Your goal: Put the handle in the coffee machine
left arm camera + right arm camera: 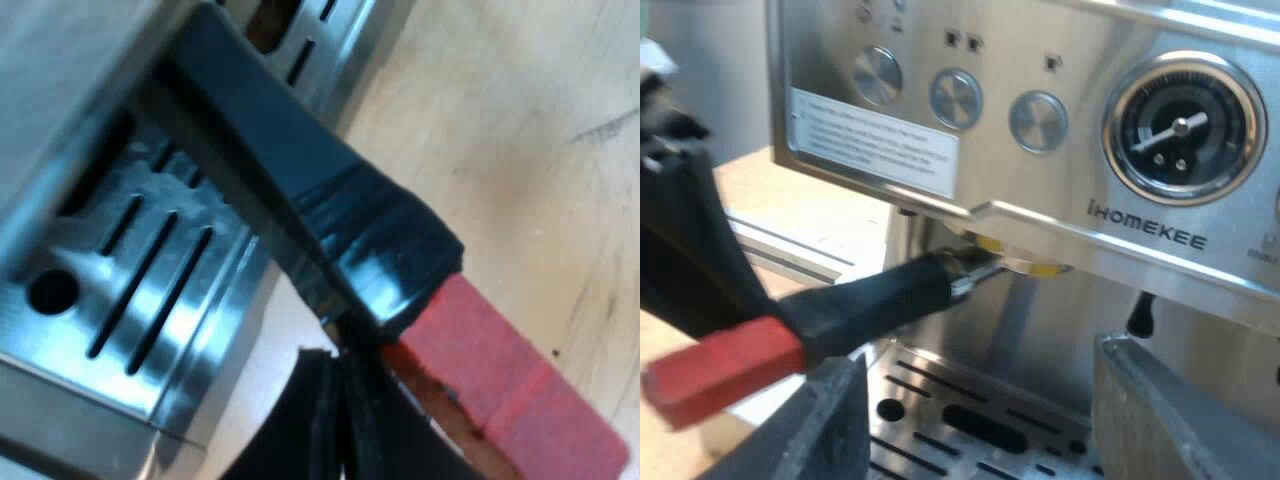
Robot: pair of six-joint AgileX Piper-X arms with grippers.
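At the front of the coffee machine (1160, 240), the handle (870, 300) sits in the brew head (1030, 262) with its red end sticking out, the left gripper (345, 400) by its dark part with a hold I cannot tell and the right gripper (975, 400) wide and empty, so the locking turn probably wants a level, firm sweep.
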